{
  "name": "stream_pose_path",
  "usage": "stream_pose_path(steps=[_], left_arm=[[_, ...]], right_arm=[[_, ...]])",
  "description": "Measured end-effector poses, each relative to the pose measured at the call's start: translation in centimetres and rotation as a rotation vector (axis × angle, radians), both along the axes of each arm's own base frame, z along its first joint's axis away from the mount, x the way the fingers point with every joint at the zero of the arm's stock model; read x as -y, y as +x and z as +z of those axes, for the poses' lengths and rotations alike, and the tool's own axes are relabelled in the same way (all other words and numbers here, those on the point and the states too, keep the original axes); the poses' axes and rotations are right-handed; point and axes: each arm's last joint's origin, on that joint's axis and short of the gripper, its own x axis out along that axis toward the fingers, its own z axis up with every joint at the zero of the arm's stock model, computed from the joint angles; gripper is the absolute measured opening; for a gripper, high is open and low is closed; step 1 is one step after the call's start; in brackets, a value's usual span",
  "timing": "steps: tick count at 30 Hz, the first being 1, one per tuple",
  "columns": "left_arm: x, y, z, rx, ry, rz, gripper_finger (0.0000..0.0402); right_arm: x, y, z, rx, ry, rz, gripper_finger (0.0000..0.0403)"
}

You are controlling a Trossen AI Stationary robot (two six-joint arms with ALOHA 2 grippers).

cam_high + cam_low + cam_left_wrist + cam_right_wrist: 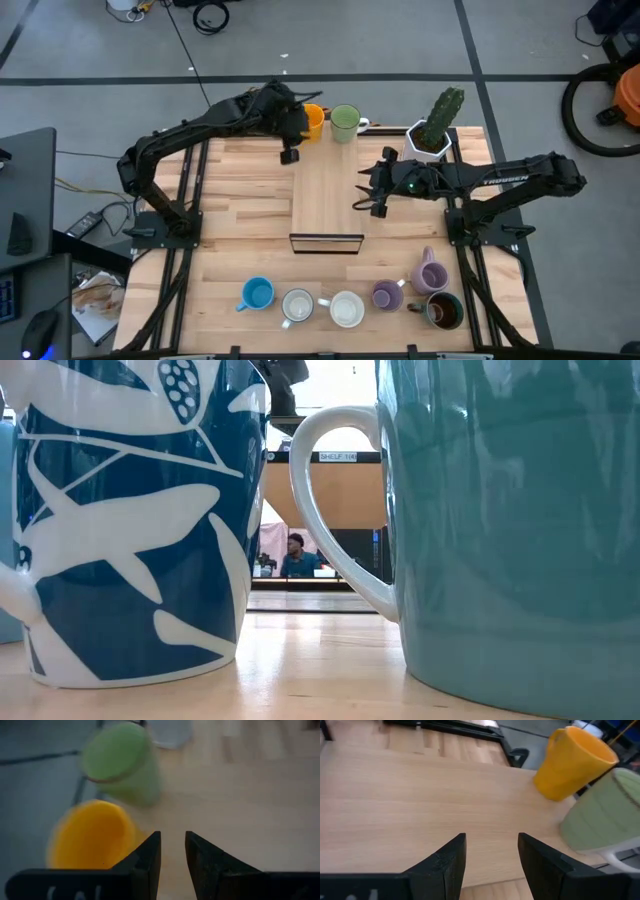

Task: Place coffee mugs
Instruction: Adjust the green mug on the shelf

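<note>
two mugs stand at the far edge by the light wood board (327, 195), smooth and raised, likely the placing spot: green mug (345, 123), matte, and orange mug (313, 121), glossy; six wait along the near edge. left gripper (289, 155) hangs beside the orange one, fingers apart, empty; right gripper (366, 200) likewise over the board.
</note>
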Motion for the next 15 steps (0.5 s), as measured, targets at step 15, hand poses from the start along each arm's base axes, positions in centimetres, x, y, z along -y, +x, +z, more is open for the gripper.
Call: stream_pose_path(steps=[15], left_arm=[[3.2, -1.4, -5.0, 0.006, -0.206, -0.101, 0.0094]], right_arm=[[7.0, -0.9, -2.5, 0.077, -0.011, -0.219, 0.0185]])
